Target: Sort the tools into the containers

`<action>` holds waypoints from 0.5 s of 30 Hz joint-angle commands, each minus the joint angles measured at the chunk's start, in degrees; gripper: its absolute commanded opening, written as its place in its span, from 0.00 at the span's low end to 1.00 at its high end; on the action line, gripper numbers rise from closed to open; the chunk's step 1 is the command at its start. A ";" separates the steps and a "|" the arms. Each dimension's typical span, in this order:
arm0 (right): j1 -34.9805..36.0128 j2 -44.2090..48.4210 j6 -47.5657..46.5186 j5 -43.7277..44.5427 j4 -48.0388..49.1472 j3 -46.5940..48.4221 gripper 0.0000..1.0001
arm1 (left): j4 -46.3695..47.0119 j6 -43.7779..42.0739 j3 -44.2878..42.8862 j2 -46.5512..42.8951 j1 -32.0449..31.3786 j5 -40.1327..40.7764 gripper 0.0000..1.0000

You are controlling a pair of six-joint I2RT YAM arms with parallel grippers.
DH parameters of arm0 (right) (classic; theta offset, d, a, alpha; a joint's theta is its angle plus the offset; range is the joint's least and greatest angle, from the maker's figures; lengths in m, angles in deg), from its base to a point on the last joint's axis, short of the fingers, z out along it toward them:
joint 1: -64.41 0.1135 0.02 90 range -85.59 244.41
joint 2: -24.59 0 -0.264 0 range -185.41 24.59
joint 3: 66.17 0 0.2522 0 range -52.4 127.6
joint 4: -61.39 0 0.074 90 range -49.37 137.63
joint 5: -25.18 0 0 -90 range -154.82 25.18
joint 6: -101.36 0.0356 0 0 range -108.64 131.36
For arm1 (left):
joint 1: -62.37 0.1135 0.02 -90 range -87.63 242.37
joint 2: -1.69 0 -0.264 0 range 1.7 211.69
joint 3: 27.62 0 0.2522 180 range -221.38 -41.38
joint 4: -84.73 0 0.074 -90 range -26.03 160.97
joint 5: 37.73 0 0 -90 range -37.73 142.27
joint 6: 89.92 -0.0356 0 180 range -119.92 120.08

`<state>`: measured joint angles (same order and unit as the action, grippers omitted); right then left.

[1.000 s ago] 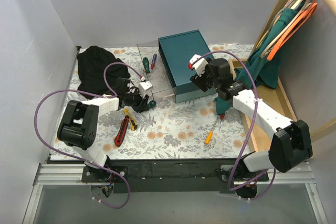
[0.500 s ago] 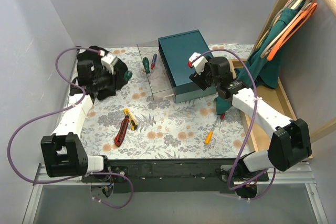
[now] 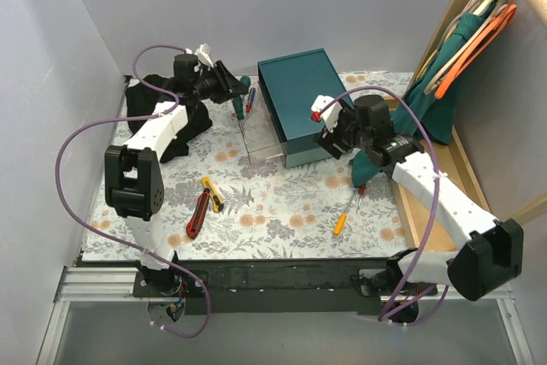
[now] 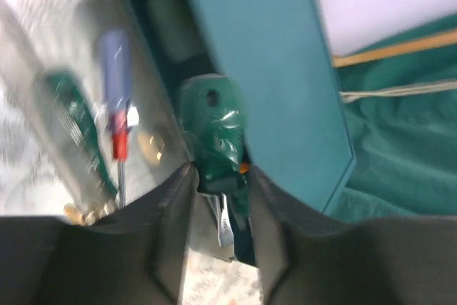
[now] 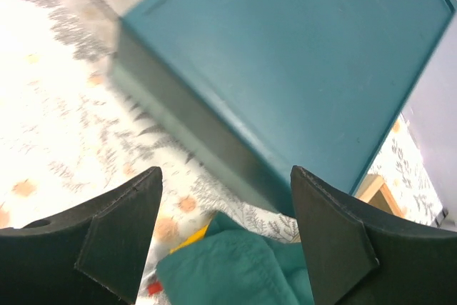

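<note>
My left gripper is letting go of a green-handled screwdriver over the clear tray beside the dark teal box. In the tray lie a green screwdriver and a blue and red one. My right gripper is open and empty by the box's front right corner, above the teal cloth. A red utility knife and a yellow one lie on the floral mat. An orange screwdriver and a red-handled one lie by the cloth.
A black cloth lies at the back left. A wooden rack with hangers and the teal cloth stands on the right. Purple cables loop off both arms. Walls close the back and the left.
My left arm has swung from over the black cloth to the back, carrying the green screwdriver over the tray. My right gripper has shifted slightly.
</note>
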<state>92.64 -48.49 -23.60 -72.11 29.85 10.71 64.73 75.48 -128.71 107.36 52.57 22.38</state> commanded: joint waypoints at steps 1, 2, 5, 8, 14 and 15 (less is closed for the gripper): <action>-0.37 4.52 -7.74 -9.74 -11.82 2.45 0.80 | -5.44 8.45 -2.06 -4.50 -0.39 5.98 0.57; -0.45 4.70 -8.97 -10.89 -13.75 2.80 0.80 | -5.19 9.15 -2.06 -5.03 -0.48 5.55 0.61; -0.37 4.96 -19.93 -17.65 -24.29 3.07 0.80 | 1.74 7.14 -1.27 -7.66 -0.39 -1.47 0.69; -0.45 5.05 -36.42 -20.74 -32.38 0.71 0.79 | 8.76 4.26 -0.82 -11.26 -0.39 -2.98 0.73; -0.37 3.56 -62.13 -20.05 -41.98 -7.38 0.75 | 1.60 -11.29 -1.01 -15.48 -0.39 8.78 0.75; -0.45 3.38 -65.29 -20.04 -41.64 -8.35 0.74 | 0.97 -12.80 -0.30 -16.97 -0.39 10.19 0.76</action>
<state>92.53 -44.25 -65.95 -90.51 -3.33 6.25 68.44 73.53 -128.78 95.67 52.17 25.66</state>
